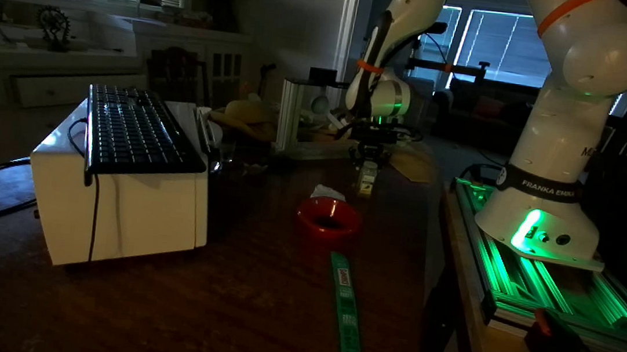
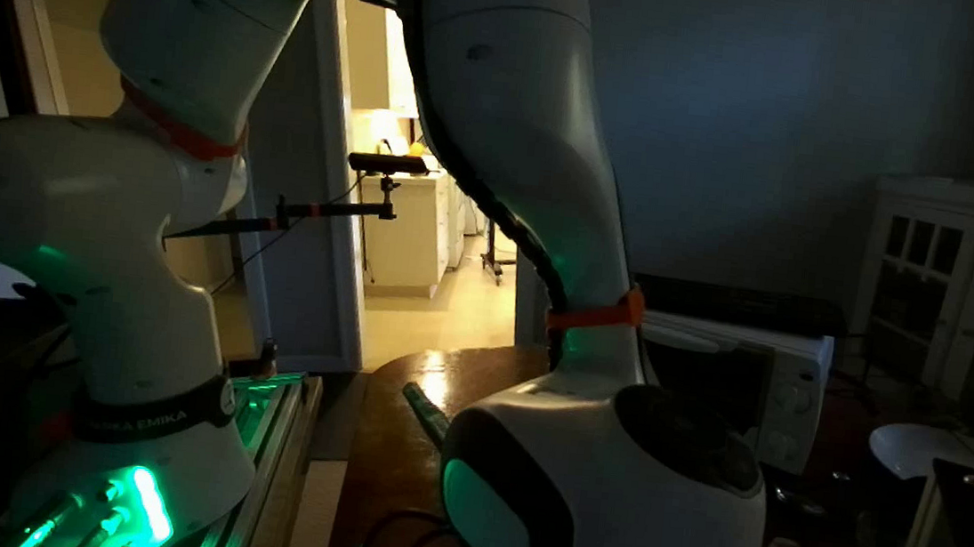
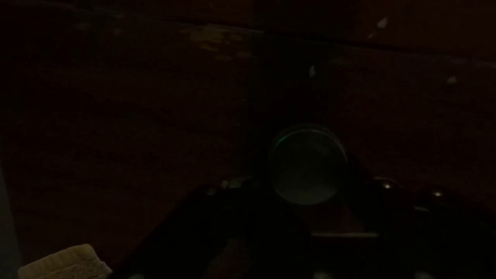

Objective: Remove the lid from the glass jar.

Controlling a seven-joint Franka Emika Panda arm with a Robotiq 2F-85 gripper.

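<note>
The small glass jar [image 1: 366,181] stands upright on the dark wooden table in an exterior view, with a pale label on its side. My gripper [image 1: 371,154] points down at the jar's top. In the wrist view the round lid [image 3: 307,162] is seen from above, between the two fingers of my gripper [image 3: 308,174]. The picture is very dark, so I cannot tell whether the fingers touch the lid. The lid looks seated on the jar, but its rim is hard to make out. In an exterior view the gripper and jar are out of the picture.
A red glossy bowl [image 1: 328,218], a crumpled white item [image 1: 327,191] and a green strip [image 1: 348,314] lie near the jar. A white toaster oven [image 1: 128,220] carries a keyboard [image 1: 140,131]. A metal frame [image 1: 290,118] stands behind. A pale item [image 3: 66,263] shows in the wrist view.
</note>
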